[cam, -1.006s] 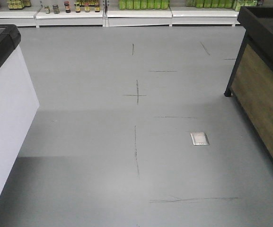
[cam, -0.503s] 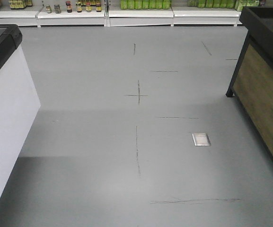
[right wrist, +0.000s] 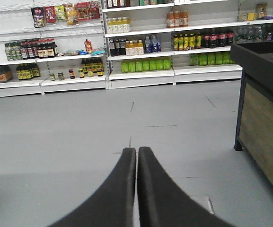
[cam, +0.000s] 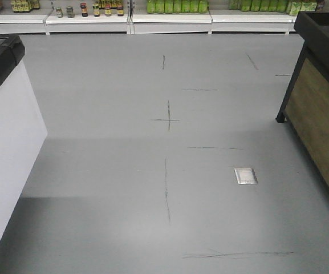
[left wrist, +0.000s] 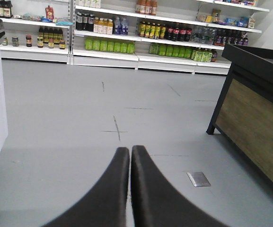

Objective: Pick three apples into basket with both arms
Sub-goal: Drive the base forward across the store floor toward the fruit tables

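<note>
Both sets of jaws are pinched together and empty. The left gripper (left wrist: 129,150) and right gripper (right wrist: 137,151) point out low centre over grey floor (cam: 96,142). No apples and no basket show in any view. They may sit on the wooden stand (cam: 318,114) at the right edge, but its top is cut off. The risk is the base turning in tight and clipping that stand, or the white cabinet (cam: 4,142) at left. The bottles on the shelves (right wrist: 141,75) up top are too small to read.

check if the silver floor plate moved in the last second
No: the floor plate and the cross mark drifted down-frame together, so the camera moved.
</note>
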Robot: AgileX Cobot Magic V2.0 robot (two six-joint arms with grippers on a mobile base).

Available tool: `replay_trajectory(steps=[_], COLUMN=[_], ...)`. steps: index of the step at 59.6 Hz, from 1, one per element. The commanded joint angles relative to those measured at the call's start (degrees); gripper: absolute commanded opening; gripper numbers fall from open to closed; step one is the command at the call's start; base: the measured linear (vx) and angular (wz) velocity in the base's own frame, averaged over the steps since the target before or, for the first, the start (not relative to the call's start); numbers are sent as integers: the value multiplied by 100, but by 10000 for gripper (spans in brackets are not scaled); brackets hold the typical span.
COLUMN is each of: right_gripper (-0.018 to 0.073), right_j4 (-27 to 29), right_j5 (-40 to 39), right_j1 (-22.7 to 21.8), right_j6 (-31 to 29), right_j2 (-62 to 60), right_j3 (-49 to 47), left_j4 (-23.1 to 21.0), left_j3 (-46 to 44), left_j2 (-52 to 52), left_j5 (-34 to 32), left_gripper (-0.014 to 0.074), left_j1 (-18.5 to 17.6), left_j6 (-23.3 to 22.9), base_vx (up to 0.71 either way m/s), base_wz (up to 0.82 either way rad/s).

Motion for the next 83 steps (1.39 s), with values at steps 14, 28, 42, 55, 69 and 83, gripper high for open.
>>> replay_trajectory(steps=[14, 28, 42, 55, 69, 83], right_gripper=[-5, -5, -5, -5, -5, -5], right_j4=[-47, -47, -47, -47, -47, -47], right_j5=[-413, -413, -413, -413, -413, -413], right_j1=[-38, -38, -38, -38, -38, -38], right_j6=[-63, -63, -63, -63, -63, -63], right_j2=[-72, -72, -72, -72, -72, -72], right_j3=[67, 67, 67, 67, 67, 67], left_j4=[-34, -34, -34, -34, -34, -34], left_j3=[-145, -145, -145, -145, -145, -145], left_j2=[-72, -72, -72, -72, -72, -72], left_j5=[-454, -454, -454, -454, -454, -454], left_gripper=[-6, -6, -6, -6, -6, -6], left_j1=[-28, -28, -28, -28, -28, -28], left_j6=[-33, -33, -33, -33, -33, -33], base_vx=[18, 18, 20, 22, 23, 25], base_wz=[-13, -13, 3, 7, 0, -3])
